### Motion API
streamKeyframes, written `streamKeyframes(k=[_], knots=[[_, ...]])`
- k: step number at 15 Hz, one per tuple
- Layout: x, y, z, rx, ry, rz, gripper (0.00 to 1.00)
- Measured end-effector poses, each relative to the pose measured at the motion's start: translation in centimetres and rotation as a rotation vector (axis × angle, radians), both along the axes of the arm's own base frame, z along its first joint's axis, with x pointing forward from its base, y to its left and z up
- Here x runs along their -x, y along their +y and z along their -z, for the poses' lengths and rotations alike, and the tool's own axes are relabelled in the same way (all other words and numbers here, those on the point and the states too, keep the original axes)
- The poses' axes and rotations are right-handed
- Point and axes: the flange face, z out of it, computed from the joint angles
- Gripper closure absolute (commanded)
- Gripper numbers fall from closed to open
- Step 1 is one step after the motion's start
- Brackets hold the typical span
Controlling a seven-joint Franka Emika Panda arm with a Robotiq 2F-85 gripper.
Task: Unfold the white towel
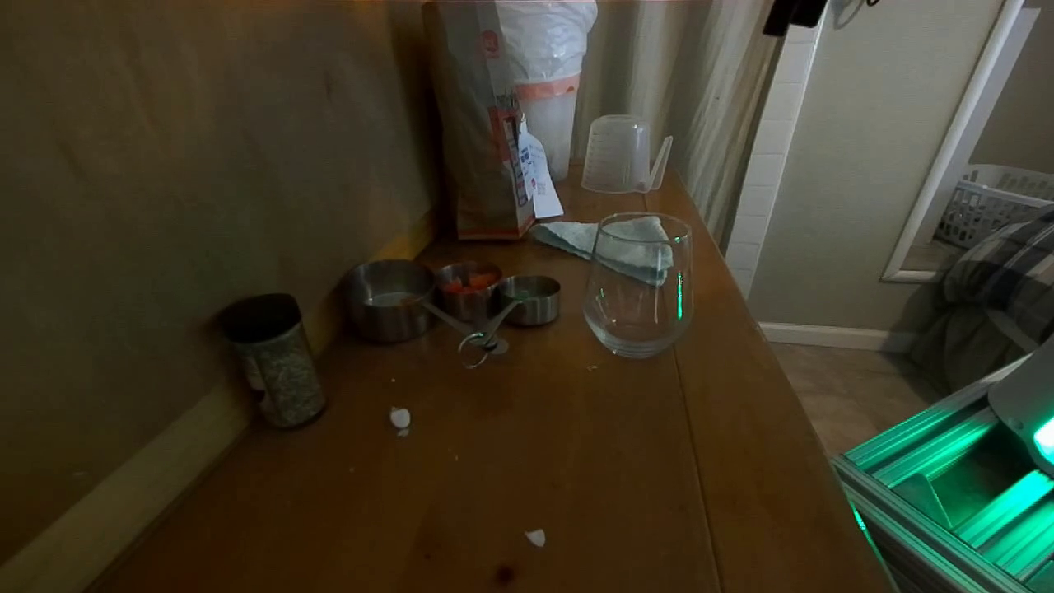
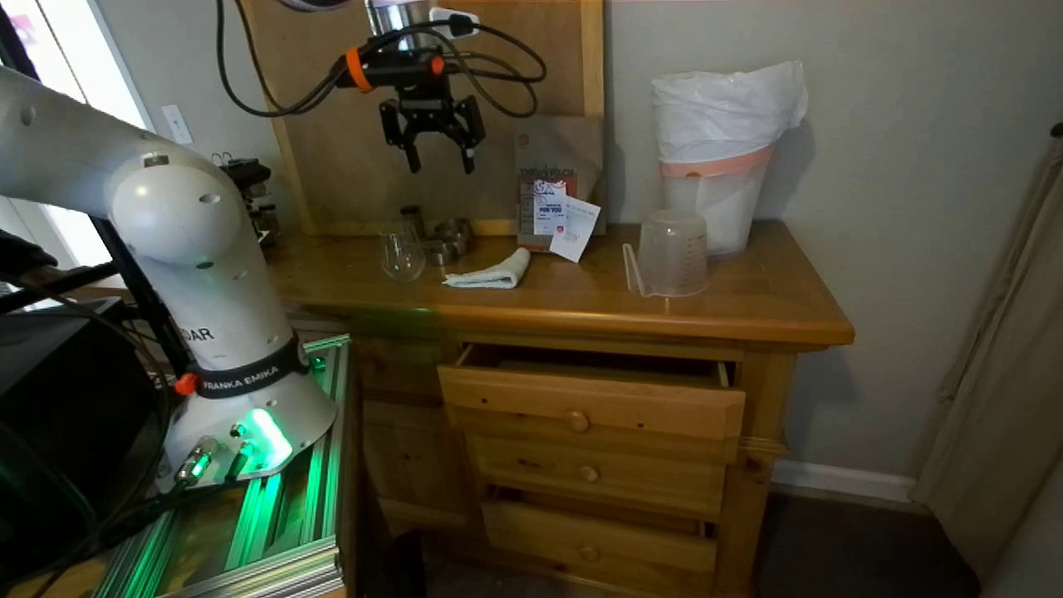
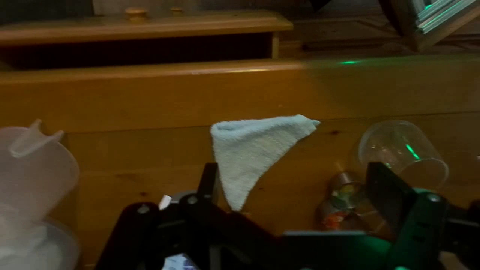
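Nearest the wrist lens: claw (image 3: pixel 292 165), fingers (image 3: pixel 208 180) spread wide, gripping nothing. Points down, well above the table (image 2: pixel 590 295) in an exterior view. White towel (image 3: pixel 258 144) lies on the table below it, folded into a rough triangle, near the tall bag (image 2: pixel 573 149).

Key relation: towel isn't centred between the fingers. In the wrist view it sits toward the left-hand finger, narrow tip running down alongside it. Line of sight, not contact. Thicker folded edge is on the far side, facing the pulled-out drawer (image 2: pixel 614 403), roughly parallel to the line between the fingers.

My read: as oriented, claw could pinch across the narrow tip; pinching across the folded edge would want a wrist turn first. Either way, probably a sideways shift toward the towel, then down.

Watch the opposite side: glass (image 3: pixel 401 150) and metal cups (image 3: pixel 344 193) show close to the right-hand finger in the same view. Dropping straight down without shifting might clip them. Number of layers in the fold: can't tell. Unfolding looks not yet started, so first grip is the step in hand, I'd say.
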Motion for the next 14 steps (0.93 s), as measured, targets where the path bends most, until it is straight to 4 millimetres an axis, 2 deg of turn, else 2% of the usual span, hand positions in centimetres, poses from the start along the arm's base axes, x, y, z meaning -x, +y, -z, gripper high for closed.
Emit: streamKeyframes(k=[3, 7, 11, 14], knots=[[1.4, 5.6, 1.3, -0.016, 0.040, -0.162, 0.00], [1.9, 10.5, 3.4, 0.017, 0.012, -0.323, 0.00], [1.2, 13.9, 6.8, 0.053, -0.035, -0.387, 0.00], [0.7, 15.0, 9.4, 0.072, -0.024, -0.412, 0.00]])
